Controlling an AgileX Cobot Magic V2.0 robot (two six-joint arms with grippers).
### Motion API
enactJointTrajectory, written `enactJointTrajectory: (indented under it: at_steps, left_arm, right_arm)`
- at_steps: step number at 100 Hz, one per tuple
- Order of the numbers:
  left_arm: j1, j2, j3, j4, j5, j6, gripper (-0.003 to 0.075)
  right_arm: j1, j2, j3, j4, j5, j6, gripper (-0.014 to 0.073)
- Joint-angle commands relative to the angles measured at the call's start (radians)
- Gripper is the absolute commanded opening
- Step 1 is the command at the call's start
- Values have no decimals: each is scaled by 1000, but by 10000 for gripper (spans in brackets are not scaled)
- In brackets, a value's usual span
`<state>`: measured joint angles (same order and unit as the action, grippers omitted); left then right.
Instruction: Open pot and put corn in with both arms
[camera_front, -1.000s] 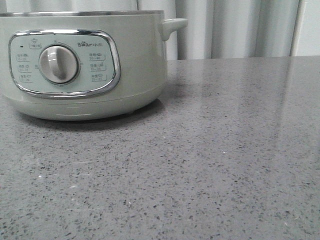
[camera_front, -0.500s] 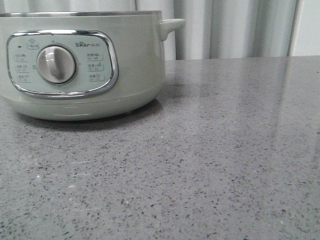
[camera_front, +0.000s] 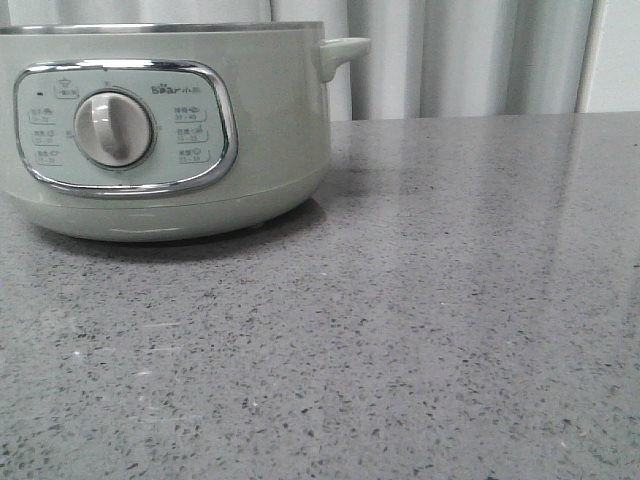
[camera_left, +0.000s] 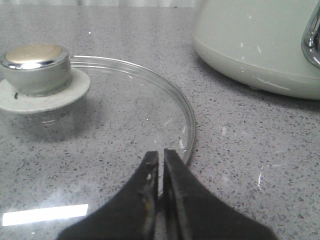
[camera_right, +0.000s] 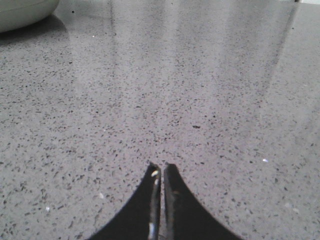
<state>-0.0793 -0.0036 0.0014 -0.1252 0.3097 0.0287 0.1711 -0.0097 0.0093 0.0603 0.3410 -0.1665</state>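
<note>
The pale grey-green pot (camera_front: 270, 130) stands at the back left of the grey counter, its knob (camera_front: 113, 129) and chrome panel facing me; its inside is hidden. It also shows in the left wrist view (camera_left: 250, 45) and as a sliver in the right wrist view (camera_right: 22, 12). A glass lid (camera_left: 125, 105) with a chrome-topped knob (camera_left: 35, 67) lies flat on the counter beside the pot. My left gripper (camera_left: 160, 154) is shut and empty just over the lid's near rim. My right gripper (camera_right: 160, 167) is shut and empty over bare counter. No corn is in view.
The grey speckled counter (camera_front: 450, 300) stretches to the right of the pot. Pale curtains (camera_front: 470, 60) hang behind the counter's far edge. Neither arm shows in the front view.
The pot shifted slightly to the left in the front view between one second ago and half a second ago. Since then nothing has moved.
</note>
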Motion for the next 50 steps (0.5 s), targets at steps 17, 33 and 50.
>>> enactJointTrajectory:
  at_steps: [17,33,50]
  left_arm:
    - [-8,-33,25,-3,-55,-11,-18]
    - [-8,-33,25,-3,-55,-11,-18]
    - [-8,-33,25,-3,-55,-11,-18]
  right_arm:
    - [-7,-18,29,-14,-52,-9,-51]
    - [-7,-18,29,-14,-50,-9,-51]
    - [-7,-18,29,-14,-50,-9,-51]
